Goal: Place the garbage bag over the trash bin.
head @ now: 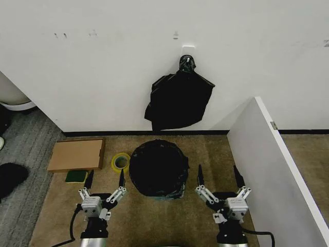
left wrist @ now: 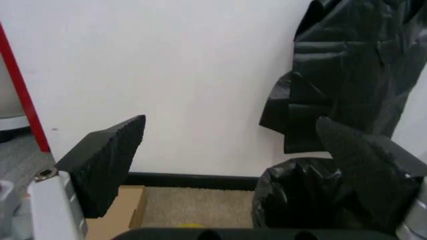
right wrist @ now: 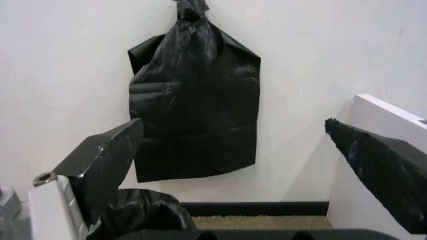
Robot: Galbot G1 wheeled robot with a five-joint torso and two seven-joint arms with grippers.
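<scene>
Garbage bag drawn over trash bin — bin wrapped black. Left gripper and right gripper flank it — both spread, grasping nothing.

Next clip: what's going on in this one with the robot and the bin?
The thin, glossy black plastic garbage bag already covers the round trash bin on the carpet by the wall. Neither hand holds anything: the left hand hangs open beside the bin on one side, the right hand open on the other. A knotted black plastic bundle hangs on the wall, and a small yellow tape roll lies beside the bin.
</scene>
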